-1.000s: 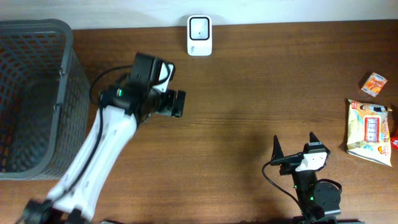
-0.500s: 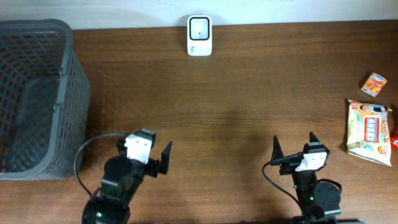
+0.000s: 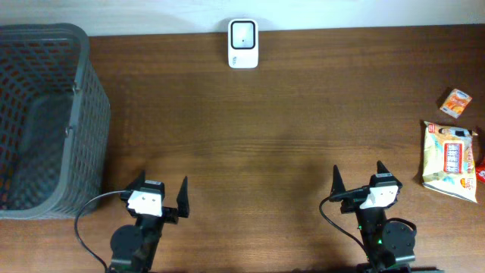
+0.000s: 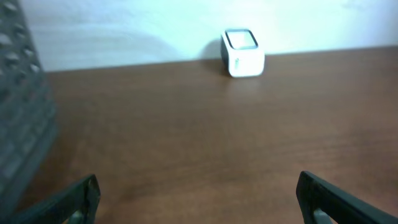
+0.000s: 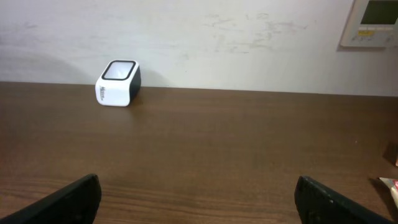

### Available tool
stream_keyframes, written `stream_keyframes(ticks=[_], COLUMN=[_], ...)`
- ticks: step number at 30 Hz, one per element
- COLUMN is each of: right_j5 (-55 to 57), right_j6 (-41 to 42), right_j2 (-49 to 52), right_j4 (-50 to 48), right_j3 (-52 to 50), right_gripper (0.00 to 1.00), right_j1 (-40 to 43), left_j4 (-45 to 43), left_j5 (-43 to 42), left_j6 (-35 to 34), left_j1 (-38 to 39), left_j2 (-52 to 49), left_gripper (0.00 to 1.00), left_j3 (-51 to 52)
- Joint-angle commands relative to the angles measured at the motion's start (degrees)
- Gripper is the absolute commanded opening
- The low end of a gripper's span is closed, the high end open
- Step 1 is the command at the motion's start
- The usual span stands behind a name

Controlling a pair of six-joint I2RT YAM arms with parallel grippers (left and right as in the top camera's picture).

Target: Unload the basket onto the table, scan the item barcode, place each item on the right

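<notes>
The white barcode scanner (image 3: 243, 43) stands at the table's far edge, and shows in the left wrist view as scanner (image 4: 242, 53) and in the right wrist view as scanner (image 5: 118, 83). Three items lie at the far right: a pale snack bag (image 3: 449, 161), a small orange box (image 3: 455, 101) and a red item at the picture's edge. My left gripper (image 3: 161, 182) hovers at the front left, open and empty, as the left wrist view (image 4: 196, 186) confirms. My right gripper (image 3: 358, 168) rests at the front right, open and empty (image 5: 198, 186), well left of the snack bag.
A tall grey mesh basket (image 3: 83, 114) fills the left side, its wall just left of my left gripper and at the edge of the left wrist view as basket (image 4: 18, 124). A white wall runs behind the table, with a control panel (image 5: 373, 22) on it.
My left arm has drawn back from the table's middle left to the front edge beside the basket, jaws staying open. The right arm has not moved.
</notes>
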State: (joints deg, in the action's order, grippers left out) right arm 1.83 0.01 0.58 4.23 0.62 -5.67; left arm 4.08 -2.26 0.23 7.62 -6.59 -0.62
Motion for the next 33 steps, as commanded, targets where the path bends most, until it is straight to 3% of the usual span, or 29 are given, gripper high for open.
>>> stream_keyframes(ticks=[1,6,10,22,33], right_j5=[-0.09,-0.09,-0.09,-0.09,-0.09], right_j6=[0.46,0.46,0.46,0.46,0.46], right_j2=[-0.37,-0.37,-0.37,-0.37,-0.37], right_j4=[0.46,0.46,0.46,0.46,0.46], right_j3=[-0.31,-0.31,-0.31,-0.31,-0.31], right_gripper=[0.98,0.99,0.98,0.98,0.98], right_j1=[0.17,0.17,0.17,0.17,0.17], left_j4=[0.52,0.76,0.87,0.92,0.94], left_j5=[-0.57,0.61,2.21,2.08,2.21], left_j6=[0.63,-0.04,-6.05,-0.57,0.07], left_j1=[-2.62,-3.21,-9.27,-9.33,-9.16], left_j2=[3.52,6.34,6.34,6.34,6.34], left_gripper=[0.99,0.99,0.99,0.99,0.99], left_j3=[0.11,0.11,0.15,0.15,0.15])
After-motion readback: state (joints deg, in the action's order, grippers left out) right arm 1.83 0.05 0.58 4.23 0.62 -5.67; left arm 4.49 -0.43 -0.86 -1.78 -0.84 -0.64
